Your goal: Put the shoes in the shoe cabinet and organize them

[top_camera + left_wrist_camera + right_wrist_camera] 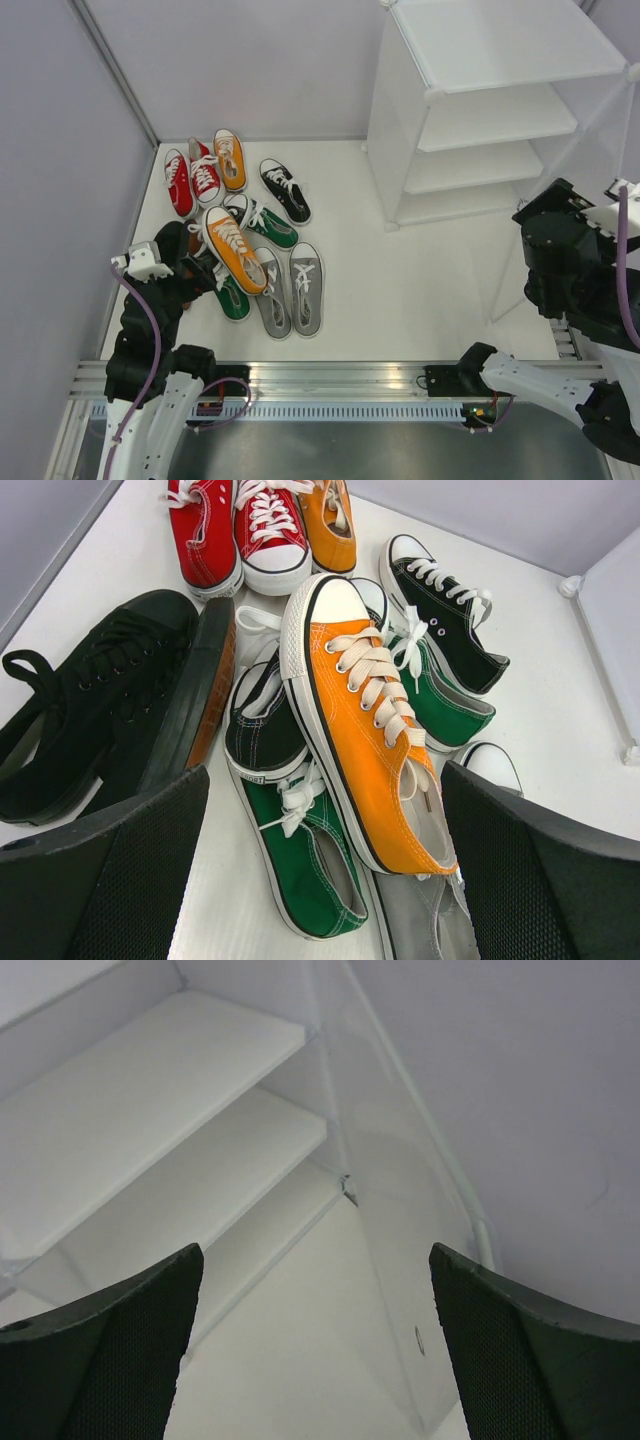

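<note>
The shoes lie in a pile at the left of the floor. One orange shoe (pixel 235 250) rests on top, over a green shoe (pixel 233 297) and beside a grey pair (pixel 290 290). My left gripper (pixel 195 270) is open and empty just above the pile. In the left wrist view its jaws (pixel 320 880) straddle the green shoe (pixel 300 850) and the heel of the orange shoe (pixel 365 730). An all-black shoe (pixel 110 710) lies to the left. The white shoe cabinet (pixel 500 120) stands at the back right. My right gripper (pixel 548 222) is open and empty, facing its shelves (pixel 150 1090).
Two red shoes (pixel 190 178), a second orange shoe (pixel 230 158), a black shoe with white laces (pixel 285 190) and a second green shoe (pixel 262 222) lie further back. Grey walls close the left and back. A metal rail (pixel 330 380) runs along the near edge.
</note>
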Controlling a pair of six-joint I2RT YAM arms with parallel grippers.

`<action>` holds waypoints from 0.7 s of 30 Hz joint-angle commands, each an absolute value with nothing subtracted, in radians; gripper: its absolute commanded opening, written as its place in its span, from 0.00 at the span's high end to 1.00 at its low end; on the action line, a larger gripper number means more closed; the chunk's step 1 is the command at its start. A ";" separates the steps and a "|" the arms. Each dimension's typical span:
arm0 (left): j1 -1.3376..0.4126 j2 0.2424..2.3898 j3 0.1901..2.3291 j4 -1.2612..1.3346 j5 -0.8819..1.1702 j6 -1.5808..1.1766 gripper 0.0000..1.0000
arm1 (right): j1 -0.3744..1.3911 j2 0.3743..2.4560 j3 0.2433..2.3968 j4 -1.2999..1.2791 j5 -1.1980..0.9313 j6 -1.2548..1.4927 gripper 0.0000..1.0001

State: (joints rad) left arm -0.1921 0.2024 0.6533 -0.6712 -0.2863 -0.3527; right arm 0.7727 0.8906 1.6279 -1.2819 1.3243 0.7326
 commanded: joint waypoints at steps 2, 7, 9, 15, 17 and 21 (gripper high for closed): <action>-0.195 0.212 0.655 -0.646 -0.282 -0.380 0.00 | 0.755 0.893 1.600 -1.384 1.494 0.780 0.02; -0.195 0.213 0.657 -0.646 -0.281 -0.382 0.00 | 0.756 0.893 1.465 -0.851 1.113 0.359 0.02; -0.195 0.212 0.655 -0.644 -0.281 -0.382 0.00 | 0.756 0.911 1.416 -0.679 0.938 0.315 0.02; -0.195 0.213 0.653 -0.646 -0.275 -0.382 0.00 | 0.752 1.060 1.425 -0.448 0.751 0.239 0.02; -0.195 0.213 0.653 -0.644 -0.273 -0.383 0.00 | 0.739 1.112 1.430 -0.378 0.718 0.224 0.02; -0.195 0.213 0.653 -0.646 -0.273 -0.383 0.00 | 0.700 1.192 1.448 -0.310 0.684 0.216 0.05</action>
State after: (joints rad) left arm -0.1921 0.2024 0.6533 -0.6712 -0.2852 -0.3546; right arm 0.7300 1.1629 1.4105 -0.4511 0.7582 0.2588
